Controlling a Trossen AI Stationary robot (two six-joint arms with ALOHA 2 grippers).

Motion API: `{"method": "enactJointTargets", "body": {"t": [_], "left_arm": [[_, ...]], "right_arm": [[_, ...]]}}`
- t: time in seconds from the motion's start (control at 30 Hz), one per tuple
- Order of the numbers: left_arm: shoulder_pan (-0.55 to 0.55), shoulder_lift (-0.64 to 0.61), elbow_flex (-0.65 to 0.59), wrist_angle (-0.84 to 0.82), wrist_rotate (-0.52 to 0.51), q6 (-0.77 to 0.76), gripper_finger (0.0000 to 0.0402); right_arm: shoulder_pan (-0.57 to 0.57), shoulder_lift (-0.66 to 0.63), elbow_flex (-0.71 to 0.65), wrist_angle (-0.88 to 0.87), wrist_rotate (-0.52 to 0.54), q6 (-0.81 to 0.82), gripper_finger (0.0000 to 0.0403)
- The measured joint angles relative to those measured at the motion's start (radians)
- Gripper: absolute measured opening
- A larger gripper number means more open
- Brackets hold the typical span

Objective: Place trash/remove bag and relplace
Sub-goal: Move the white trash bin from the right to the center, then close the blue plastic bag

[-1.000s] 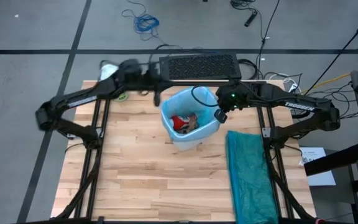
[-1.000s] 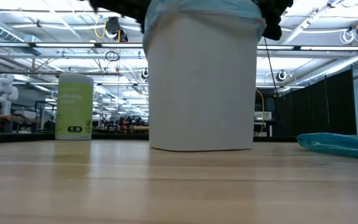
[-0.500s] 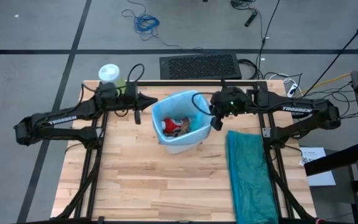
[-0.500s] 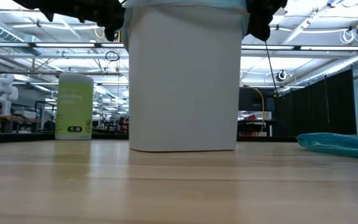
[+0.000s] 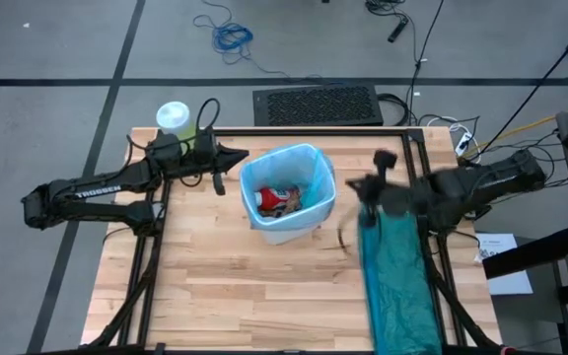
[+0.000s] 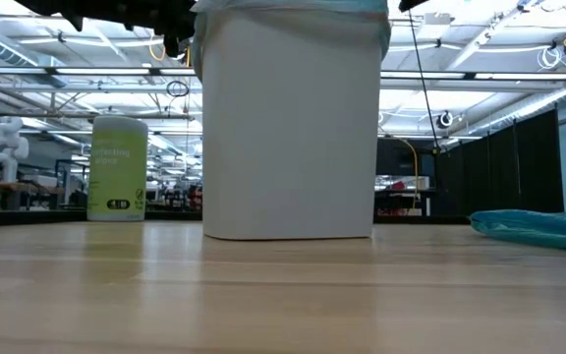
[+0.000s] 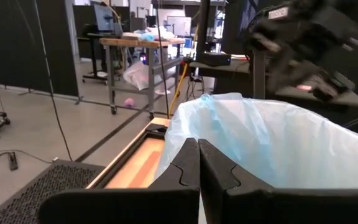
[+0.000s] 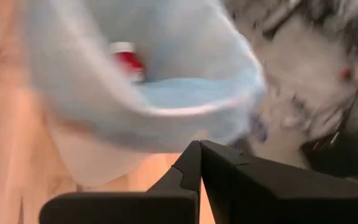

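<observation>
The white wastebasket (image 5: pixel 286 225) stands on its base at the table's middle, lined with the light-blue bag (image 5: pixel 309 163). The bag's rim is folded over the basket's edge. Inside lies the trash: a red white-capped container (image 5: pixel 267 195) and brown wads (image 5: pixel 294 201). My left gripper (image 5: pixel 245 158) is shut and points level at the basket's left rim. My right gripper (image 5: pixel 361 189) shows blurred right of the basket, over the far end of the teal bag (image 5: pixel 397 276). The right wrist view shows its fingers (image 8: pixel 199 144) shut with nothing between them. My left gripper's shut tips (image 7: pixel 199 142) stand level, right beside the bag's folded rim (image 7: pixel 185 124) on the basket's left side. I cannot tell whether they touch it.
A green bottle with a white cap (image 5: pixel 174 116) stands at the table's far left corner. The teal bag lies flat along the right side down to the near edge. A black mat (image 5: pixel 319 104) lies beyond the far edge. Bare wood lies near and left.
My left gripper drew back from the basket's far rim toward the table's left and sank a little, then kept still. The basket slid leftward and turned. My right gripper left the basket's right rim and swung toward the right edge, rolling as it went.
</observation>
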Motion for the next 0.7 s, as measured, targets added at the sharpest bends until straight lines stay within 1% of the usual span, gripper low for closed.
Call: {"method": "enactJointTargets", "body": {"t": [0.1, 0.17, 0.27, 0.33, 0.43, 0.5, 0.57, 0.7], "left_arm": [[0.000, 0.000, 0.000, 0.000, -0.004, 0.000, 0.0000], [0.000, 0.000, 0.000, -0.001, -0.004, 0.000, 0.0000], [0.000, 0.000, 0.000, -0.001, -0.007, 0.000, 0.0000], [0.000, 0.000, 0.000, -0.001, -0.008, 0.000, 0.0000], [0.000, 0.000, 0.000, -0.001, -0.008, -0.001, 0.0000], [0.000, 0.000, 0.000, -0.001, -0.008, 0.000, 0.0000], [0.000, 0.000, 0.000, 0.000, -0.008, 0.000, 0.0000], [0.000, 0.000, 0.000, 0.000, -0.008, 0.008, 0.0000]], "right_arm": [[0.171, 0.025, -0.050, 0.002, 0.135, -0.016, 0.0000], [0.256, 0.048, -0.095, 0.025, 0.216, -0.027, 0.0000], [0.325, 0.104, -0.161, 0.096, 0.254, -0.085, 0.0000], [0.329, 0.150, -0.191, 0.168, 0.260, -0.136, 0.0004], [0.318, 0.222, -0.199, 0.247, 0.346, -0.229, 0.0021], [0.307, 0.266, -0.192, 0.279, 0.421, -0.298, 0.0039], [0.302, 0.295, -0.184, 0.327, 0.475, -0.356, 0.0061], [0.282, 0.333, -0.182, 0.409, 0.489, -0.441, 0.0104]]}}
